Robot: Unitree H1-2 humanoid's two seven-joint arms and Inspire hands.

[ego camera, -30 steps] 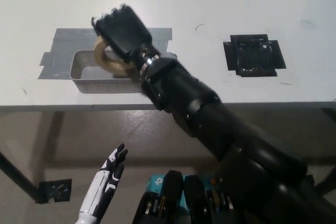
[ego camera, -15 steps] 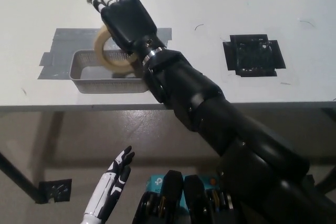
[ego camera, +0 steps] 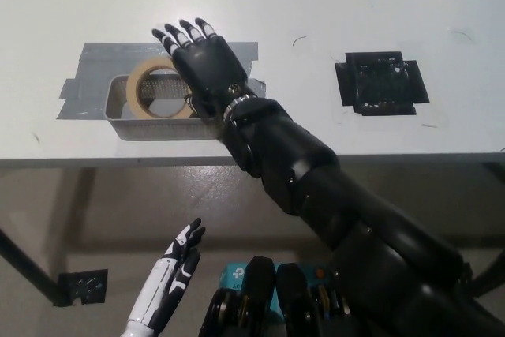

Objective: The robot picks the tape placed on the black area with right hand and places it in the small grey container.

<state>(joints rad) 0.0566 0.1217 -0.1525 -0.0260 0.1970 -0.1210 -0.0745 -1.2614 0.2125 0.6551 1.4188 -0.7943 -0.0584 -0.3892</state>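
One roll of tape (ego camera: 158,87) lies in one small grey container (ego camera: 126,125). One black area (ego camera: 382,83) sits at three o'clock from them. Two hands show: right hand (ego camera: 203,61) and left hand (ego camera: 178,260).

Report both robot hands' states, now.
Right robot hand: open, flat above the grey container; tape released inside.
Left robot hand: open, holding nothing, low beside the table.

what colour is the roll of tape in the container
Cream or pale beige roll of tape, seen in the head view.
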